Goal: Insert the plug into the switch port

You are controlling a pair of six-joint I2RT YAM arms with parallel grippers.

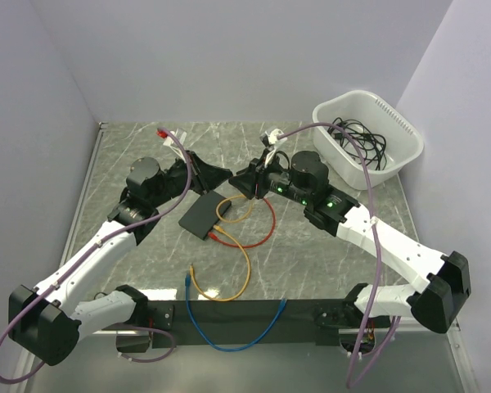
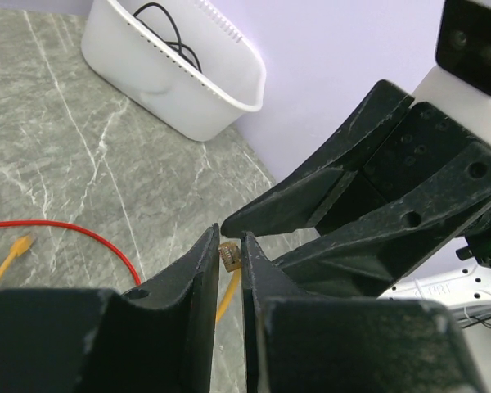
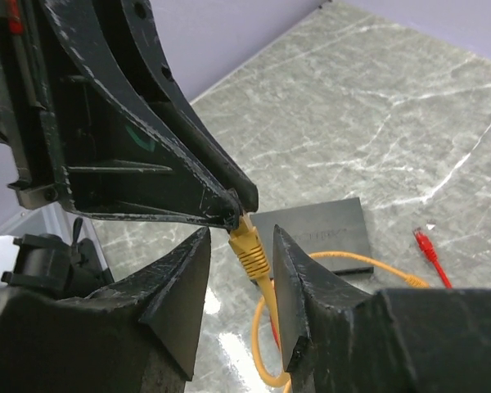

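looking at the wrist cams: the left tool (image 2: 231, 242) is clamped on the tip of the yellow plug (image 3: 247, 246), holding it up off the counter (image 1: 327, 254).

reply: yep, and the right tool (image 3: 240, 237) is spread apart, one finger either side of the plug's boot. can't tell if they touch it.

op: the switch (image 1: 203, 214) lies flat on the counter near both tool tips. the yellow cable (image 3: 264, 307) hangs from the plug, with a red cable (image 1: 273, 223) beside the switch.

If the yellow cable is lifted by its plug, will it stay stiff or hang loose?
Likely floppy: the yellow cable sags in loops below the left gripper pinching its plug. Probably light: that pinch alone carries it.
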